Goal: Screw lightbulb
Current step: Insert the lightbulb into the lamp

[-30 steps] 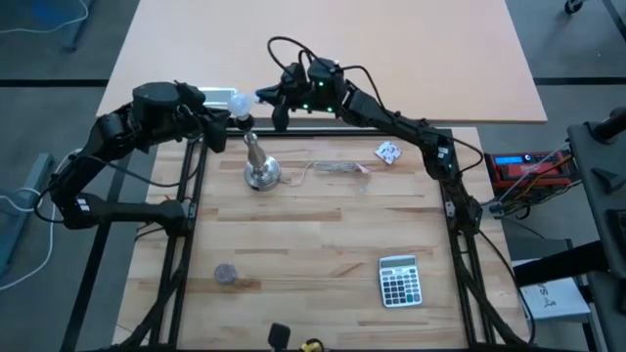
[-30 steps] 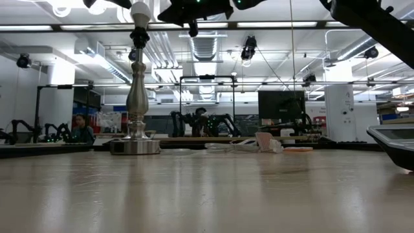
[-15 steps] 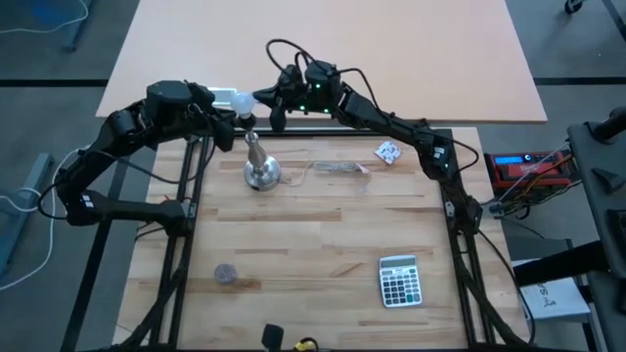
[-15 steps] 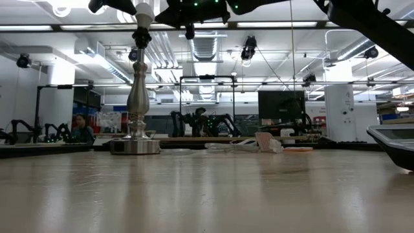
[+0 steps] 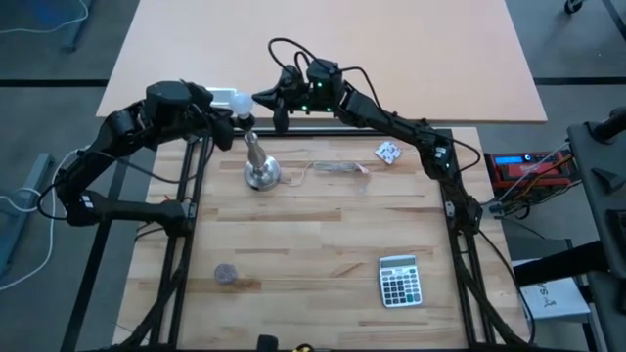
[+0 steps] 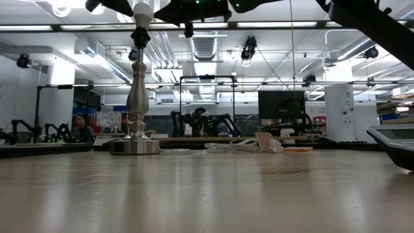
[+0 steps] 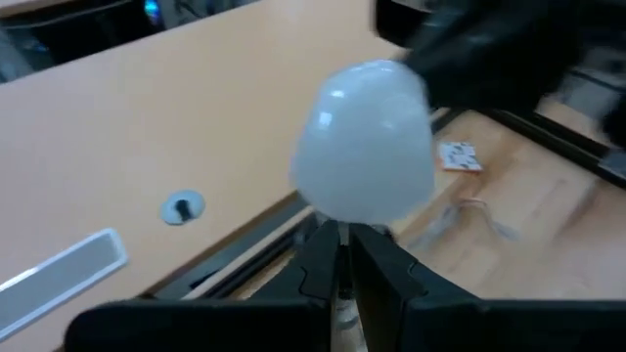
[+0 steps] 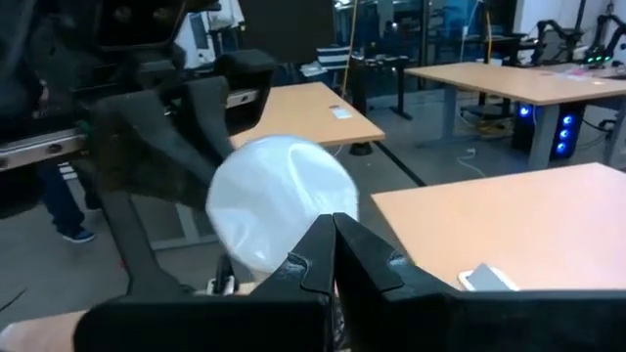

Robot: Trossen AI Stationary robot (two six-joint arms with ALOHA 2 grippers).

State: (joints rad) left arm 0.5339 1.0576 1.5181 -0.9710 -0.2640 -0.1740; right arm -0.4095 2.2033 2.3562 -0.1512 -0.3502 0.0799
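already the lightbulb [image 5: 242, 106] sits atop the silver stand [image 5: 259, 168] at the table's far edge; how deeply it is threaded cannot be told. the left gripper [image 5: 227, 122] is shut beside the bulb and socket, holding nothing; the right gripper [image 5: 268, 99] sits fully shut beside the bulb, holding nothing; probably only final turns remain.

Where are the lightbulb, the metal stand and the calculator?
lightbulb [image 7: 364, 142]: left wrist view, middle of the white globe.
silver metal stand [image 5: 261, 176]: high view, its round base.
calculator [image 5: 399, 281]: high view, its keypad.
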